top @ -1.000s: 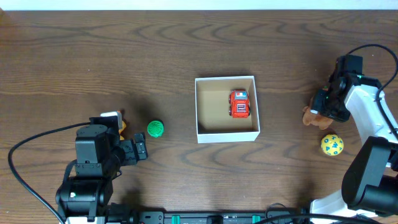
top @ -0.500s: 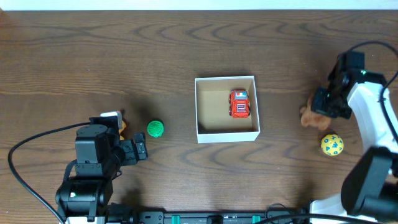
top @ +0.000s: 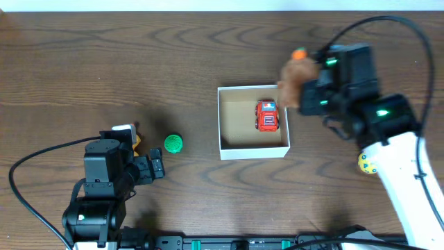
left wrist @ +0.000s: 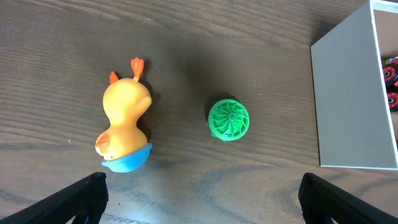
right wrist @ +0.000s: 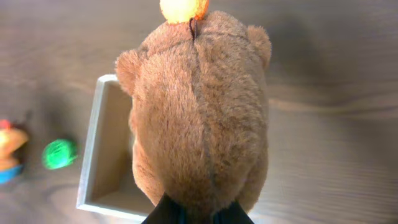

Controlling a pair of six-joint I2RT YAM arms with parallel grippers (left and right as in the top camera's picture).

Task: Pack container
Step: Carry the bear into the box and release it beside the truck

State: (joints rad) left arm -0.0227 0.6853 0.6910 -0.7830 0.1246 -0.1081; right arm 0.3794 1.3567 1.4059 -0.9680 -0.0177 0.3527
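Overhead, the small square white-walled, tan-floored container (top: 236, 135) sits centred on the wooden counter (top: 208, 42), a red toy car (top: 267, 115) inside. The right gripper (right wrist: 196, 214) grasps a brown plush bear (right wrist: 199, 106), apparently above the container's far right corner; the left gripper (left wrist: 202, 199) gapes empty.

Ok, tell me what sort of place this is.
Probably a robot test bench, not a home: two cabled robot arms work at a dark wooden table, the right pincer holds a plush bear by a white container, and a green ball lies nearby. The room itself is unseen.
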